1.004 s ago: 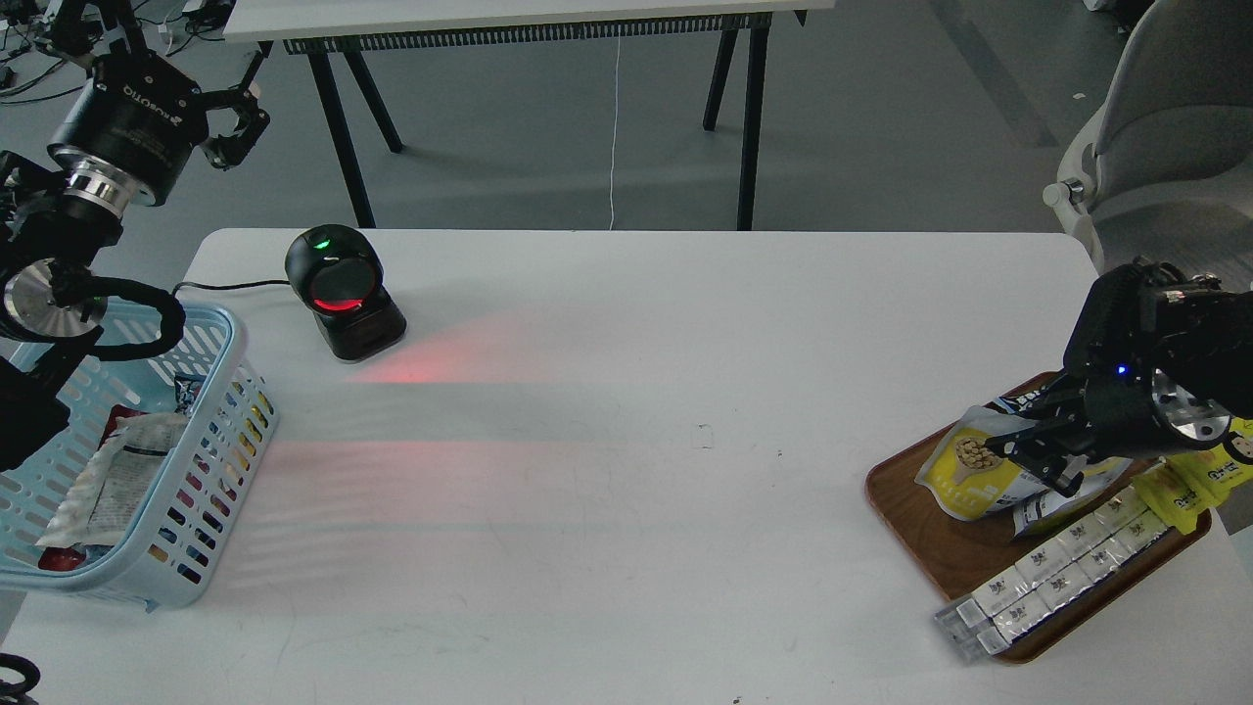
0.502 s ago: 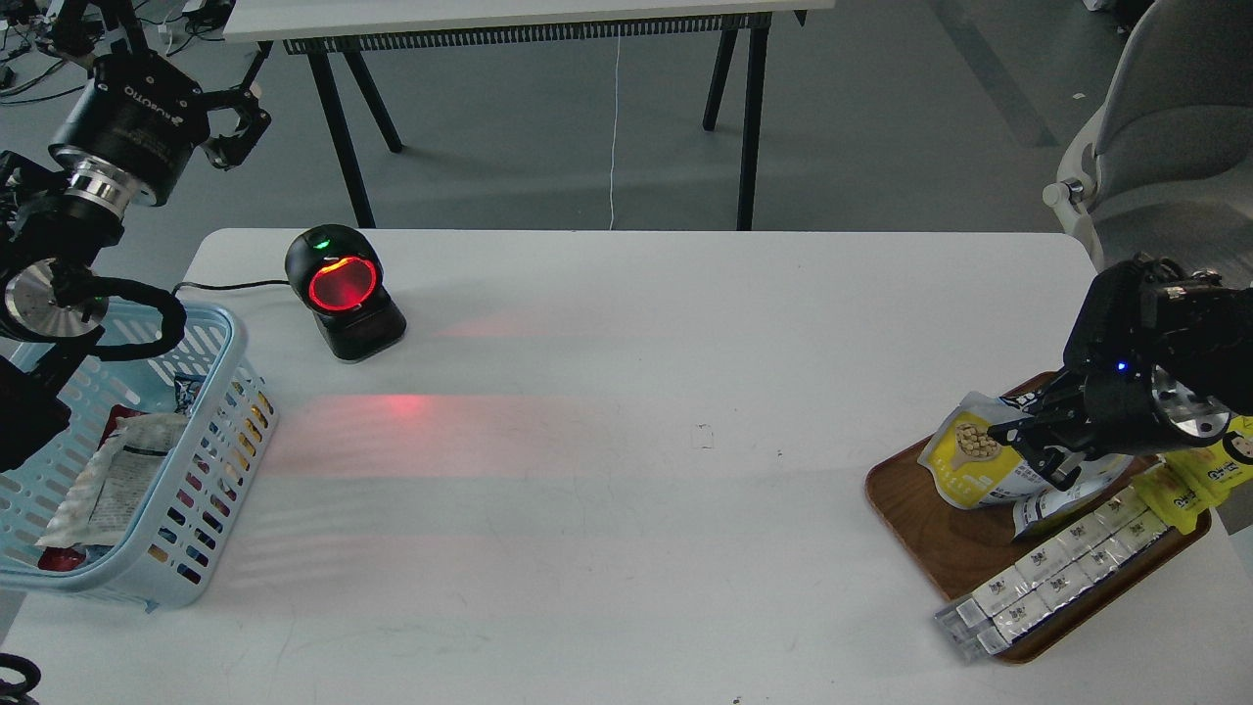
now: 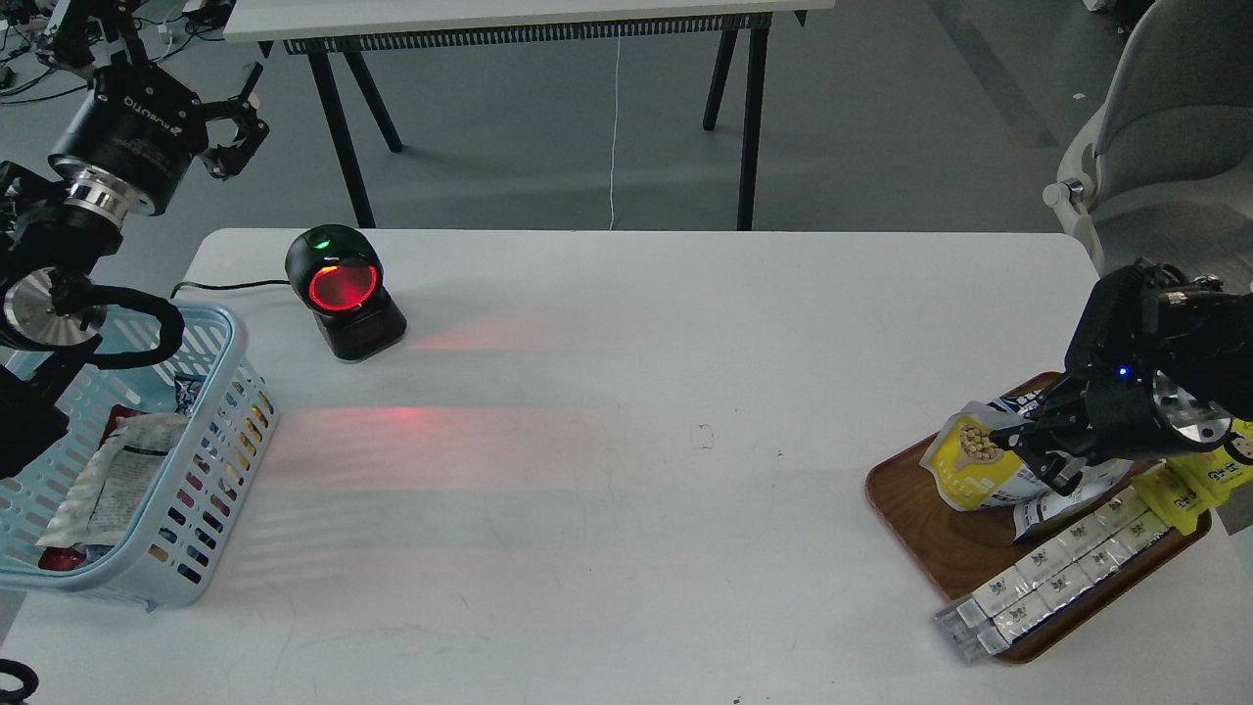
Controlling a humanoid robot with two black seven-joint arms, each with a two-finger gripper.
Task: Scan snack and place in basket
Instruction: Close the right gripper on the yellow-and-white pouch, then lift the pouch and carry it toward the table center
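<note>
Rightward, right claw (image 3: 1020, 446) clamped on snack (image 3: 969, 460), pouch top hidden; left claw (image 3: 233, 122) spread.

one head view looks forward and down over the white table (image 3: 626, 392), moderately near.

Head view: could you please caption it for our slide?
Right gripper shut on bean snack pouch over wooden tray.

— How is the light looking?
— Even and soft overhead; my scanner (image 3: 342, 291) is throwing red bands across the white table (image 3: 626, 509).
— Any blur?
— Everything is staying sharp; shadows are falling faintly.
</note>
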